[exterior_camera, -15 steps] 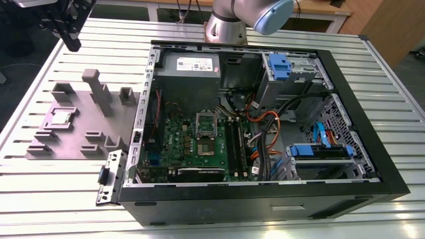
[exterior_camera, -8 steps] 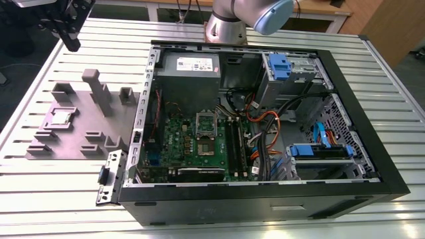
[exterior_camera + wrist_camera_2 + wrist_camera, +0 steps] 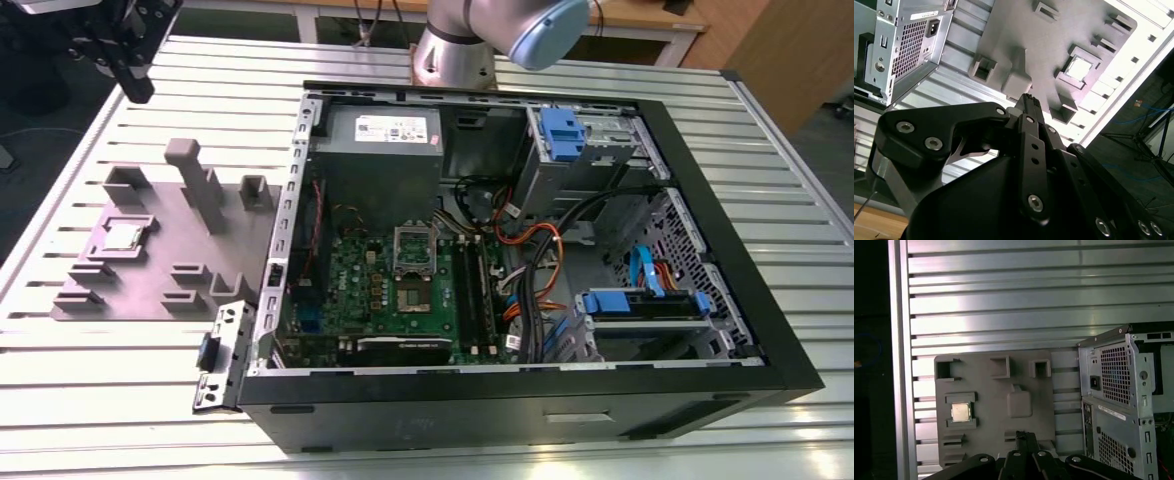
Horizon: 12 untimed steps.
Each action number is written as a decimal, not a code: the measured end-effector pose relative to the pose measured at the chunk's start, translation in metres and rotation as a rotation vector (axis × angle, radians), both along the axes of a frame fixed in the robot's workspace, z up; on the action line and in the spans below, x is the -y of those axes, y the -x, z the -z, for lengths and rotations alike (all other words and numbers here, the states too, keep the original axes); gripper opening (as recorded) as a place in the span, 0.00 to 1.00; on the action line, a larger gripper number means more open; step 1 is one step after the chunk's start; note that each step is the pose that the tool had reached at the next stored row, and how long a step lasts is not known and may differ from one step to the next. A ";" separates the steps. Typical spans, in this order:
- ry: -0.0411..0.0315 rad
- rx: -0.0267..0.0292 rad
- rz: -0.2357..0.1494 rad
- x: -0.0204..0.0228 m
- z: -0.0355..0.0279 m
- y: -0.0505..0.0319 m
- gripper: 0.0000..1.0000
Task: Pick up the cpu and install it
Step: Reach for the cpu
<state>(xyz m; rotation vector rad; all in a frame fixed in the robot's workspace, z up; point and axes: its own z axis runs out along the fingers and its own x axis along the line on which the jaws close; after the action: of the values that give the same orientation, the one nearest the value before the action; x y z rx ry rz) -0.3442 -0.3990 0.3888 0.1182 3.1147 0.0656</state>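
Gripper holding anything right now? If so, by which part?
Nothing is held. The gripper is shut on nothing, and the cpu lies in a pocket of the grey tray, apart from it.

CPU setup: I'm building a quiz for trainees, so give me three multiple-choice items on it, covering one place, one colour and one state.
1. Where does the cpu lie?
A. in the socket
B. in a pocket of the tray
C. on the bare table

2. What colour is the motherboard?
A. green
B. red
C. white

3. How is the case?
A. shut, panel on
B. standing upright
C. lying open, insides showing

Answers:
1 B: the cpu sits in a tray pocket in the exterior view and both wrist views.
2 A: the board is green in the exterior view.
3 C: the exterior view looks straight into the case.
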 end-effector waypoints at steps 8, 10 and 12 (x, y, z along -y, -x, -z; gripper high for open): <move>0.0001 -0.0001 0.000 -0.0004 0.0003 0.0205 0.11; 0.0000 0.0000 0.000 -0.0012 0.0007 0.0291 0.11; -0.0001 -0.0001 0.000 -0.0024 0.0014 0.0360 0.11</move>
<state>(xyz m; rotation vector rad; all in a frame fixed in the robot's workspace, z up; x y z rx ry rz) -0.3802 -0.3967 0.3874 0.1181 3.1148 0.0657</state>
